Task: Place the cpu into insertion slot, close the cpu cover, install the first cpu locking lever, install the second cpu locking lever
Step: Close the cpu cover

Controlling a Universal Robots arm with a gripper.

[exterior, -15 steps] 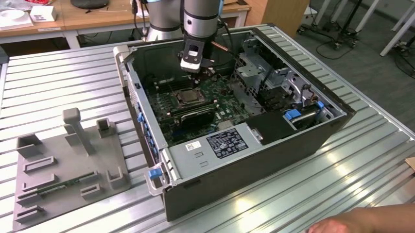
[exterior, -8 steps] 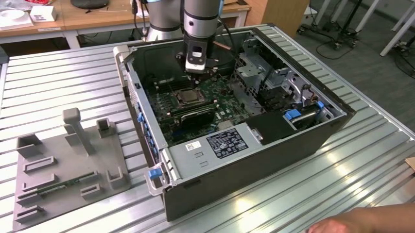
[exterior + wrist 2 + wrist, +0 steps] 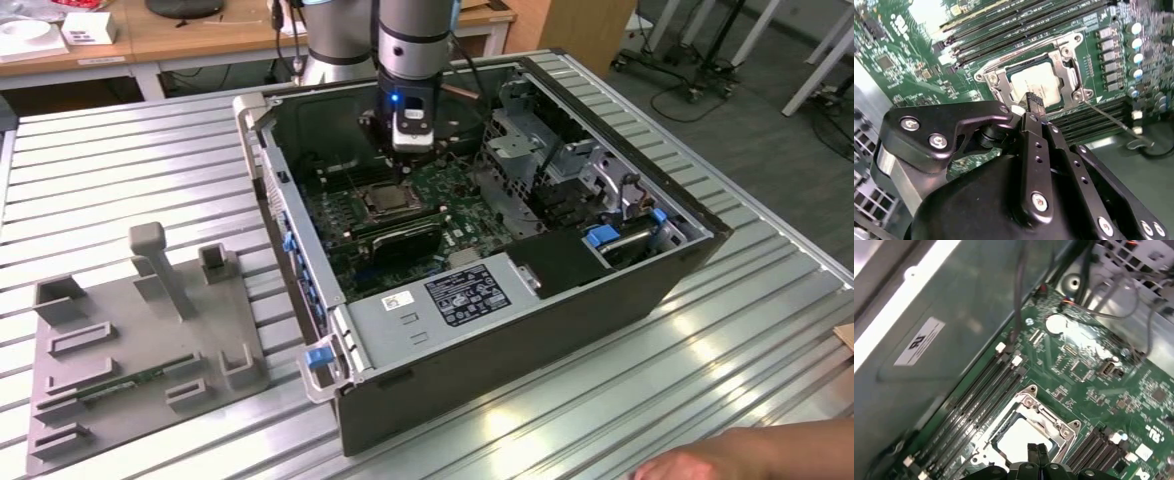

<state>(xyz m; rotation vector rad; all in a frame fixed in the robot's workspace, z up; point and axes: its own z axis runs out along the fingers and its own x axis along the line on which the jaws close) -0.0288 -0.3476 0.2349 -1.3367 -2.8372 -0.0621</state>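
You have a green motherboard (image 3: 904, 65) speckled with small silver parts, and its long memory slots (image 3: 1004, 30) are black. The cpu (image 3: 1036, 85) is pale silvery-grey, framed by the silvery cpu cover (image 3: 996, 84). Your gripper (image 3: 1034, 104) is black with bright screw heads. The case (image 3: 534, 345) is dark, with blue clips (image 3: 318, 357). The table (image 3: 134, 150) is ribbed silver.

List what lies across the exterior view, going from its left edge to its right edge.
Grey fixture tray → blue latch on the case corner → insertion slot on the green board → blue tab in the drive bay → a person's hand at the exterior view's right.
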